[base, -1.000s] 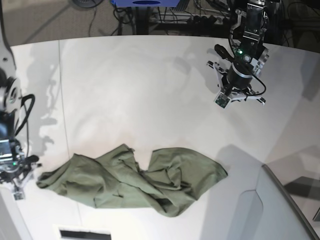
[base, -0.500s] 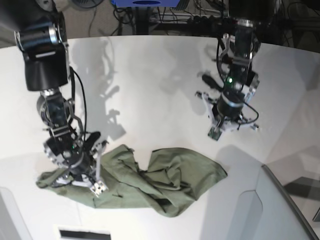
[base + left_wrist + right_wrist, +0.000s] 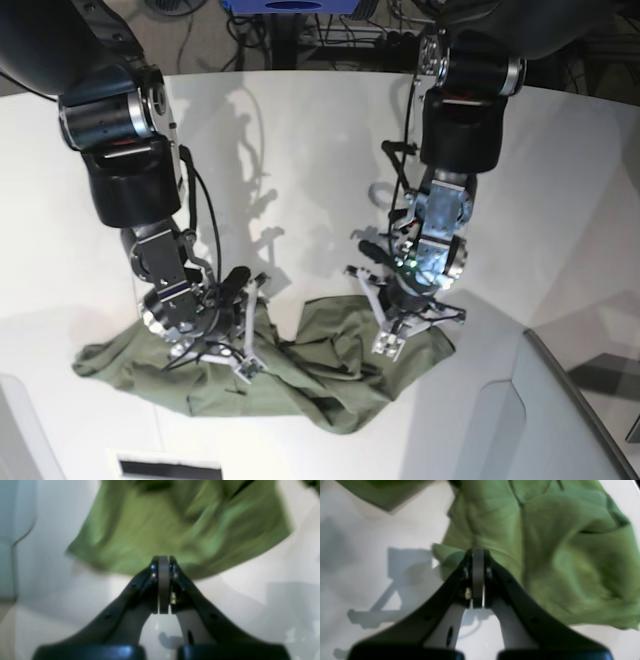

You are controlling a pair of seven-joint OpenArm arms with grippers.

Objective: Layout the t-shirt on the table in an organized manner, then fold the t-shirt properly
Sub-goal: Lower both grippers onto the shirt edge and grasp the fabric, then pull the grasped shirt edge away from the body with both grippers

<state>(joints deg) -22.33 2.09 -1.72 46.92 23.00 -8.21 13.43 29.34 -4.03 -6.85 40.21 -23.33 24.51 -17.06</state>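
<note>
The t-shirt [image 3: 300,375] is plain olive green and lies crumpled in a low, wide heap near the front edge of the table [image 3: 300,150], left of the middle. Folds and ridges run across it, and a deep notch splits its far edge into two lobes. The table is white and matte, with a curved far edge.
</note>
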